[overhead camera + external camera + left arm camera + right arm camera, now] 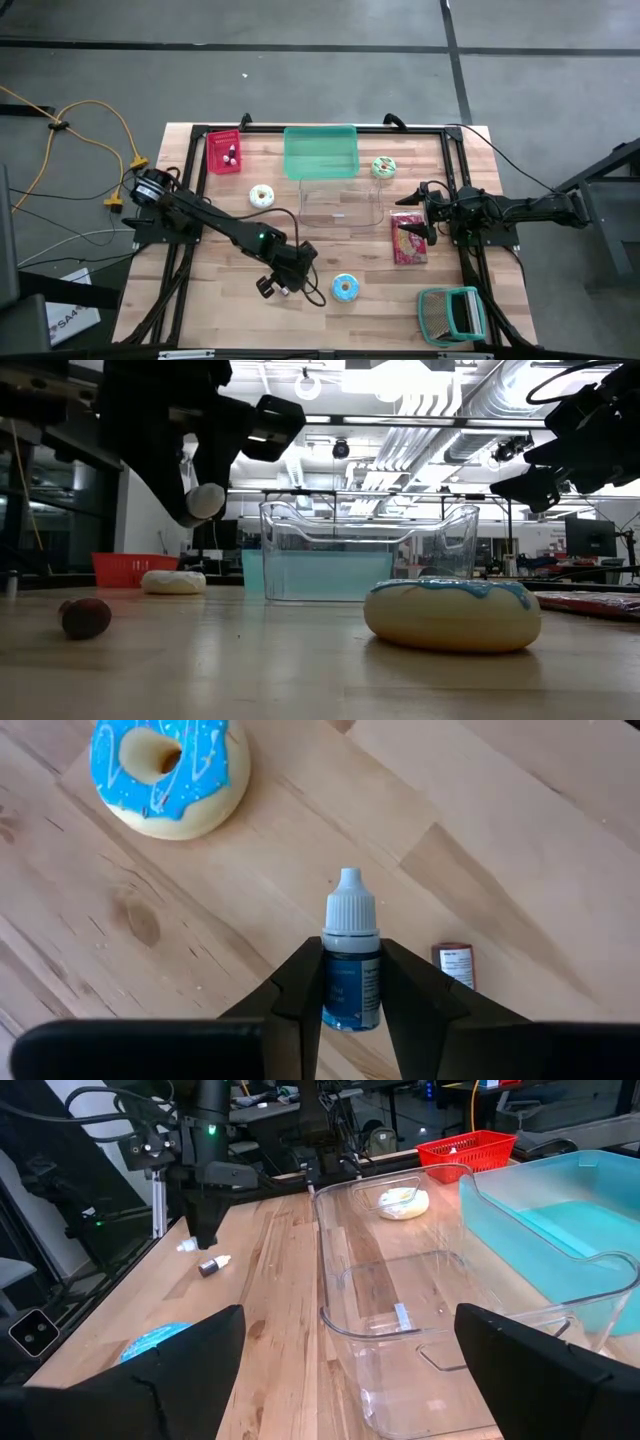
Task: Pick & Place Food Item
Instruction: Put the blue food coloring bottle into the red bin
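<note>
A small dropper bottle point(350, 965) with a white cap and a blue label sits between the fingers of my left gripper point(350, 1005), which is shut on it above the table's near middle point(285, 281). In the low view its white cap point(207, 500) hangs well above the wood. A blue-iced donut point(345, 288) lies flat on the table just right of that gripper. Below the gripper, a small brown item point(457, 963) lies on the table. My right gripper point(418, 208) waits open at the right side, beside the clear bin point(340, 205). My left gripper pinches the dropper bottle's body point(350, 982) between its two fingers, one on each side. The fingers slant downward and the bottle lies along them, its capped end point(350, 900) sticking out past the fingertips. The bottle is lifted clear of the table.
A teal bin point(321, 152) stands at the far middle, with the clear bin in front of it. A red basket point(224, 152), a white donut point(262, 196) and a green donut point(383, 167) are farther back. A red packet point(408, 240) and a green rack point(450, 312) are on the right.
</note>
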Action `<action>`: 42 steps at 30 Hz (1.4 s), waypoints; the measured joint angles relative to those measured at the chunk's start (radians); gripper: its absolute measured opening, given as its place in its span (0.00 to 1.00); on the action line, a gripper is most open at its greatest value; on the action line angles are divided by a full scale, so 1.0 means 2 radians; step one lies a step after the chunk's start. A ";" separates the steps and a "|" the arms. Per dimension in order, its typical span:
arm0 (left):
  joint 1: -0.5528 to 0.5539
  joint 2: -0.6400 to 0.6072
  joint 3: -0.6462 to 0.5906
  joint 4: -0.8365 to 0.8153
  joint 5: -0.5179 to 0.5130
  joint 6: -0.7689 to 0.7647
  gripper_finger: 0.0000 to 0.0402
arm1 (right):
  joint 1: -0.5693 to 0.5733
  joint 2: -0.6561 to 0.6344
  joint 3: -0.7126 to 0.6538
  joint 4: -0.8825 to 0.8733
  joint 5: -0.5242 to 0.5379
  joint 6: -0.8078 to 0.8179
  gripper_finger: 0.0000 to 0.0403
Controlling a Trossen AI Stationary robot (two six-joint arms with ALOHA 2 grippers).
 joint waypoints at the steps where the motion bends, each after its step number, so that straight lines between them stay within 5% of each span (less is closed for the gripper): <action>1: -0.001 0.000 0.000 0.000 0.000 -0.006 0.20 | 0.000 0.000 0.000 0.000 0.000 0.000 0.87; 19: 0.034 0.000 0.000 -0.016 -0.013 -0.097 0.20 | 0.000 0.000 0.000 0.000 0.000 0.000 0.87; 33: 0.048 -0.004 0.000 -0.081 -0.037 -0.360 0.20 | 0.000 0.000 0.000 0.000 0.000 0.000 0.87; 42: 0.048 -0.035 0.000 -0.126 -0.071 -0.426 0.20 | 0.000 0.000 0.000 0.001 0.000 0.000 0.87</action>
